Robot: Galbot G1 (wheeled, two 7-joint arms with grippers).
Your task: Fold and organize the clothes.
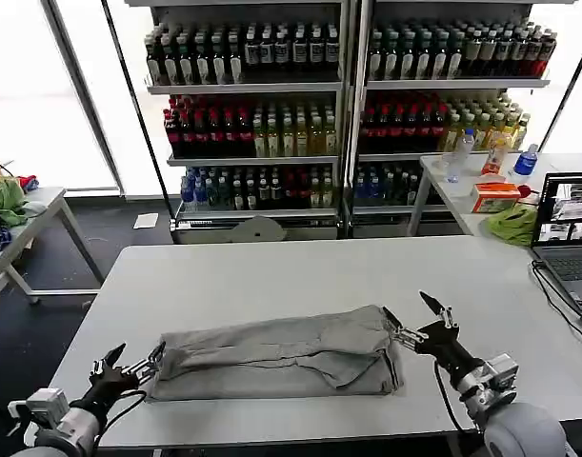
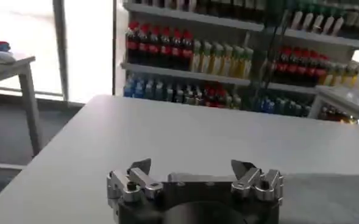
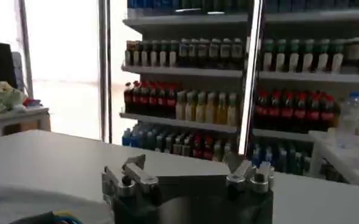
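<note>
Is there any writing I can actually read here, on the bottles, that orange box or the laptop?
None can be read.
Bottle labels on the shelves: too small.
Orange box: print blurred.
Laptop screen: pictures, no legible words.
Grey shirt: no print showing.

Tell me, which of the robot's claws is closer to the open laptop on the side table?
The right. The right gripper sits at the folded light grey cotton shirt's end, on the side of the open laptop. The left gripper is at the shirt's opposite end, farther away.
</note>
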